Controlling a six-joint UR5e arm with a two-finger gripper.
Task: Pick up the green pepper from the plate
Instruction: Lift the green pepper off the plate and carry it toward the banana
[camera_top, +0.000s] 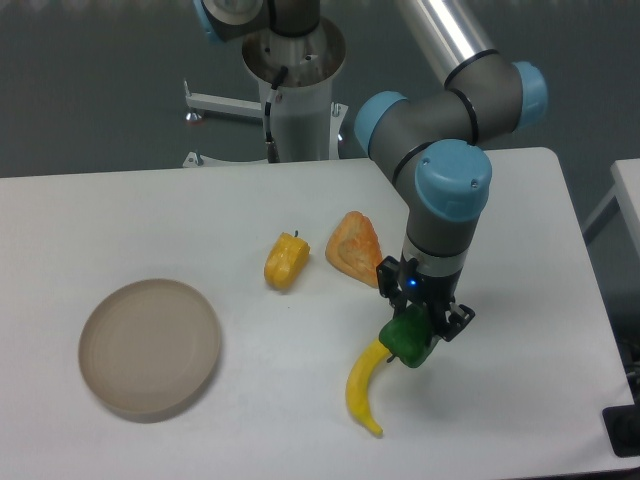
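Note:
The green pepper (408, 340) hangs above the table at centre right, just over the upper end of a yellow banana. My gripper (417, 325) is shut on it from above, its black fingers on either side of the pepper's top. The beige plate (150, 346) lies far to the left near the front edge, with nothing on it.
A yellow banana (364, 388) lies on the table directly below and left of the held pepper. A yellow-orange pepper (286, 260) and an orange wedge-shaped piece (355, 247) sit near the table's middle. The table's right edge is close to the arm.

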